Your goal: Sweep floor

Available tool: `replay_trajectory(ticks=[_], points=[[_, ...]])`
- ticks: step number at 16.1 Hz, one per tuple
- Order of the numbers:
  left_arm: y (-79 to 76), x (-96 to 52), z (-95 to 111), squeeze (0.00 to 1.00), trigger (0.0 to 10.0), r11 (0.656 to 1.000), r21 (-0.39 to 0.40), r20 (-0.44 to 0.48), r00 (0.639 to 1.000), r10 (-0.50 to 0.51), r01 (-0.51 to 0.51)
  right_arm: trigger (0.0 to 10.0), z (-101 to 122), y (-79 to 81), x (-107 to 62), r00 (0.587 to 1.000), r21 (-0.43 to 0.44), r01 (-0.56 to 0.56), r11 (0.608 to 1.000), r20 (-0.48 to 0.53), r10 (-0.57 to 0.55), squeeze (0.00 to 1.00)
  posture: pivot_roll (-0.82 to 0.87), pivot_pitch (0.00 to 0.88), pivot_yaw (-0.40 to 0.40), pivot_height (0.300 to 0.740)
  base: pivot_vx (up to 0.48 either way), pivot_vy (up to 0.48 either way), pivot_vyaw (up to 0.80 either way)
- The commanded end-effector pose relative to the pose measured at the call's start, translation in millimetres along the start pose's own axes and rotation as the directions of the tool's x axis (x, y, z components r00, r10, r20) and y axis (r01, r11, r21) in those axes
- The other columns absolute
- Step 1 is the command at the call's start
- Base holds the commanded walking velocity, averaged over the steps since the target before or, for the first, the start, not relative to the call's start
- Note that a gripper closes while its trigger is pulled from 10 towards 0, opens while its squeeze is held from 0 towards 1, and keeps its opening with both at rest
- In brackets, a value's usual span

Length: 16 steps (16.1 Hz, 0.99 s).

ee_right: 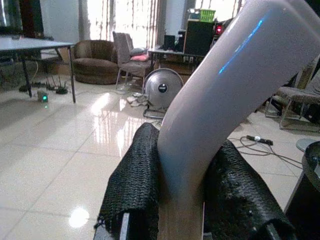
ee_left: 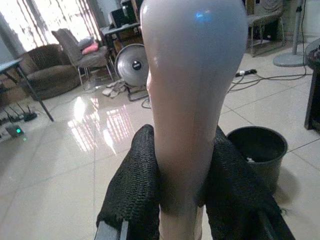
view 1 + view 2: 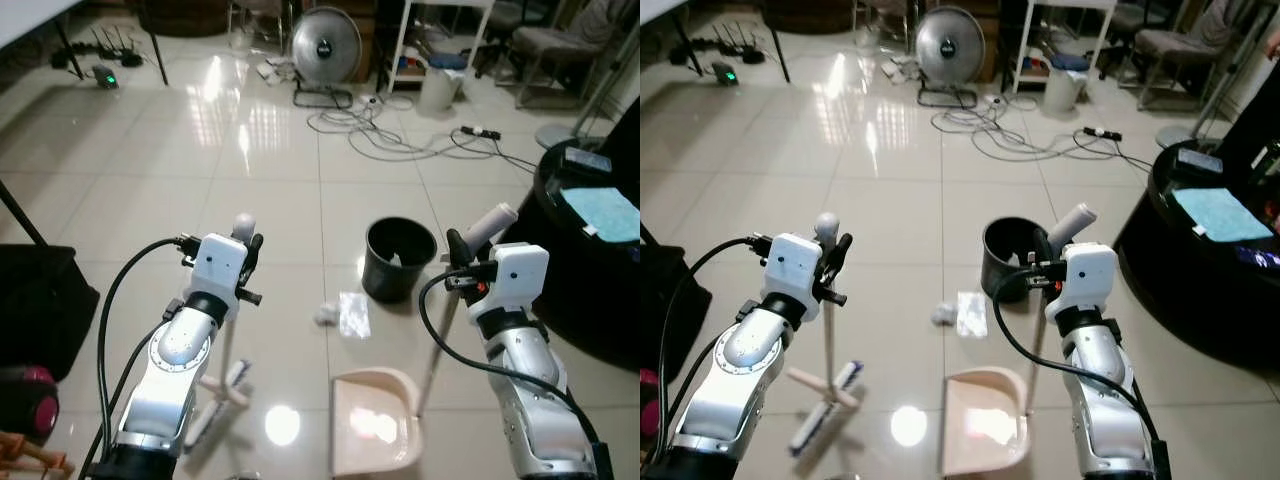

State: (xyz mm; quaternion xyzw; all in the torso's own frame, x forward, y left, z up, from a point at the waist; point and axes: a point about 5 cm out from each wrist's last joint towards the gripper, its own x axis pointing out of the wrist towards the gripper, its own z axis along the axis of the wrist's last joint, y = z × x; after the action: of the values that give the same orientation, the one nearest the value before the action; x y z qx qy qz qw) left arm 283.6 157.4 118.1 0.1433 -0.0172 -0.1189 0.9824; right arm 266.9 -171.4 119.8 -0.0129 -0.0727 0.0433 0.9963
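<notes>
My left gripper [image 3: 250, 250] is shut on the pale broom handle [image 2: 192, 100], which stands upright; the broom head [image 3: 222, 398] rests on the tiled floor below it. My right gripper [image 3: 458, 248] is shut on the curved dustpan handle [image 1: 220, 95]. The beige dustpan [image 3: 372, 420] sits on the floor between my arms. Just beyond it lie a crumpled white paper [image 3: 325, 314] and a clear plastic wrapper [image 3: 353, 314]. A black bin [image 3: 400, 259] stands right behind them with a bit of white litter inside.
A round black table [image 3: 590, 260] with a blue cloth stands close on the right. A black bag [image 3: 40, 300] lies at the left. Farther off are a floor fan [image 3: 326, 48], loose cables with a power strip [image 3: 400, 135], chairs and a white shelf.
</notes>
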Motion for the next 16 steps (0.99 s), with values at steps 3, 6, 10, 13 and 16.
replay_trajectory(ticks=[3,6,10,13,16], points=[[0.0,6.3,12.1,0.00,10.0,1.000,0.019,0.053,0.999,-0.005,0.004,10.0,9.0,-4.7,1.6,0.999,0.007,0.025,1.000,0.045,-0.025,0.00,-0.01,0.014,-0.034,0.740,0.249,0.000,0.00],[0.1,6.9,12.2,0.00,10.0,1.000,0.018,0.056,0.998,-0.004,0.003,10.0,9.8,-3.3,2.7,0.999,0.009,0.021,1.000,0.048,-0.022,0.00,-0.01,0.013,-0.036,0.740,0.256,0.000,0.00],[0.0,6.3,12.9,0.00,10.0,1.000,0.013,0.059,0.998,-0.008,0.007,10.0,10.1,-2.5,3.0,0.999,0.009,0.016,1.000,0.050,-0.017,0.00,0.00,0.013,-0.036,0.740,0.287,0.000,0.00],[0.0,6.4,13.1,0.00,10.0,1.000,0.010,0.061,0.998,-0.012,0.012,10.0,10.2,-1.6,3.3,0.999,0.009,0.013,1.000,0.051,-0.014,0.00,0.00,0.014,-0.036,0.740,0.336,0.000,0.00],[-0.2,6.5,13.3,0.00,10.0,1.000,0.010,0.062,0.998,-0.015,0.015,10.0,10.3,-1.5,3.3,0.999,0.010,0.013,1.000,0.052,-0.013,0.00,0.00,0.013,-0.035,0.740,0.352,0.000,0.00]])
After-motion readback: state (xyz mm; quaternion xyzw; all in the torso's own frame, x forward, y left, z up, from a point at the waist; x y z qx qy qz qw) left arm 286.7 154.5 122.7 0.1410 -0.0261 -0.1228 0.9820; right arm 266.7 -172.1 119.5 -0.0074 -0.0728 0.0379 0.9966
